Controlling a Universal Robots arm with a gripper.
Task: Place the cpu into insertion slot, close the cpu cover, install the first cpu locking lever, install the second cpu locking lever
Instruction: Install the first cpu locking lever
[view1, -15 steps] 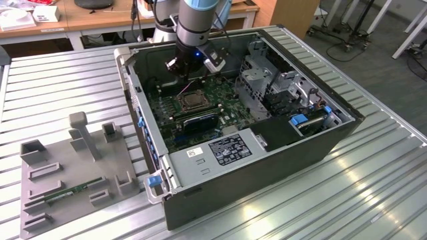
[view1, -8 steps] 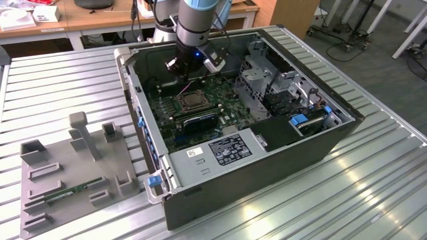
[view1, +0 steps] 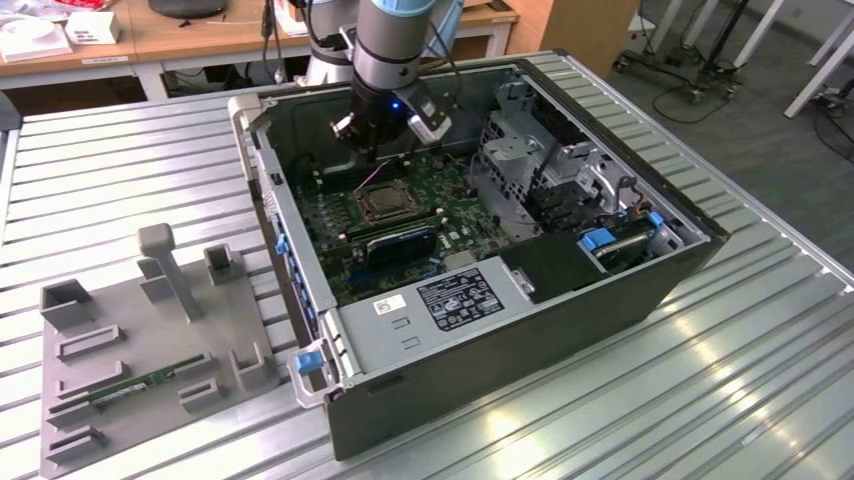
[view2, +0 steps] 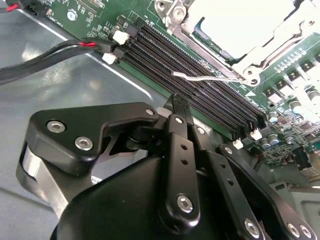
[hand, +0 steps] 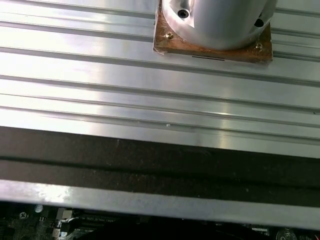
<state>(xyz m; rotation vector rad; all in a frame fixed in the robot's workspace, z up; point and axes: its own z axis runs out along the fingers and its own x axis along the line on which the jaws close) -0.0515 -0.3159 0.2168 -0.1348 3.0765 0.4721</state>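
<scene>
An open computer case (view1: 667, 270) is laid on its side on a ribbed aluminium table (view1: 134, 170). In the exterior view it is entered from 12 o'clock by the Universal Robots arm (view1: 400, 40). The arm is angled steeply downward and the gripper (view1: 378, 135) is held low over the green motherboard (view1: 454, 190). The insertion slot (view1: 380, 203) is seen just beyond the gripper, at its 6 o'clock.

In the second wrist view the gripper (view2: 176, 101) is shown with its jaws drawn together and nothing between them. The tip is poised just above the long black memory slots (view2: 165, 50). The cpu (view2: 240, 22) is seated in the insertion slot, and the cpu cover (view2: 272, 42) is lowered across it. A thin silver locking lever (view2: 210, 77) is stretched out from the socket's corner over the memory slots. It is not latched.

A grey fixture tray (view1: 134, 330) is set at 8 o'clock in the exterior view, with a green memory stick (view1: 144, 383) lying on it.
</scene>
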